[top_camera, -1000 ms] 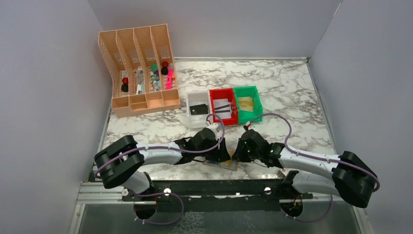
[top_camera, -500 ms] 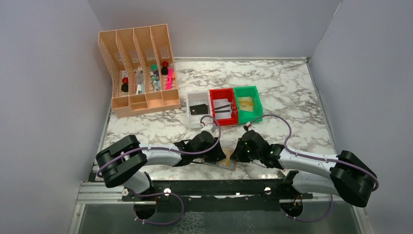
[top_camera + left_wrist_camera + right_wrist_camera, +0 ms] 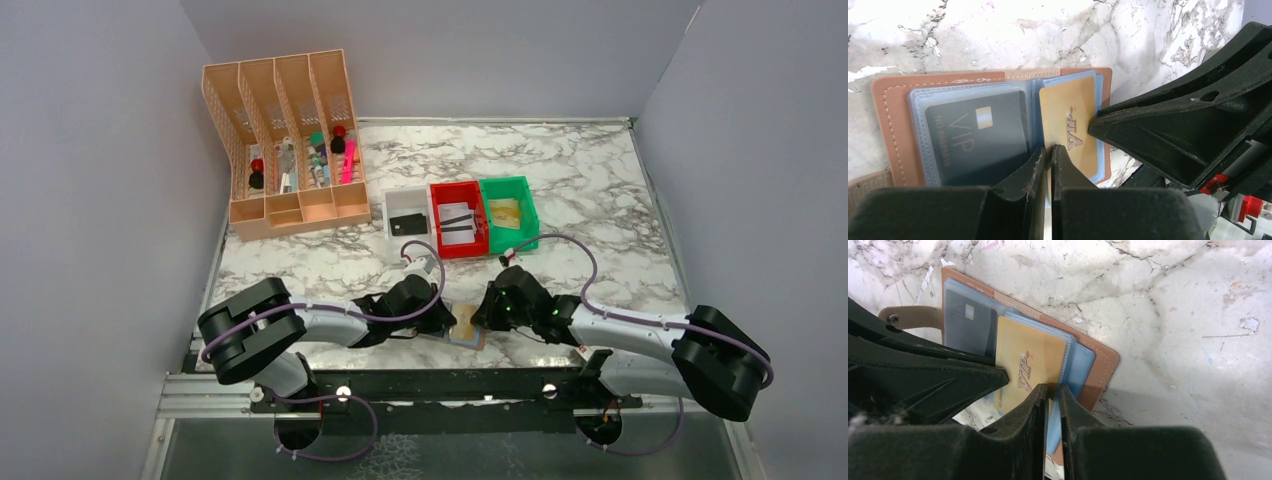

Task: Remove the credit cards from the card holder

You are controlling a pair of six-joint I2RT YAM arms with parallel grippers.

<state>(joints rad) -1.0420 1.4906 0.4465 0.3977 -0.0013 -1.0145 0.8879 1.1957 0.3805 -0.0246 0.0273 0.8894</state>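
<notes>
The brown card holder (image 3: 467,328) lies open near the table's front edge, between both grippers. In the left wrist view its blue-grey sleeves hold a dark credit card (image 3: 973,135) on the left and a gold credit card (image 3: 1070,120) on the right. My left gripper (image 3: 1050,148) is shut on the gold card's near edge. In the right wrist view my right gripper (image 3: 1052,387) is closing on the card holder's blue sleeve (image 3: 1080,365) beside the gold card (image 3: 1030,360). The brown cover (image 3: 1103,365) rests on the marble.
White bin (image 3: 408,225), red bin (image 3: 458,228) and green bin (image 3: 508,213) stand in a row behind the grippers, each with cards inside. A peach desk organiser (image 3: 285,140) with pens stands at the back left. Grey walls enclose the marble table.
My left gripper has closed from open onto the gold card and shifted slightly left. The right gripper is still closing on the sleeve.
</notes>
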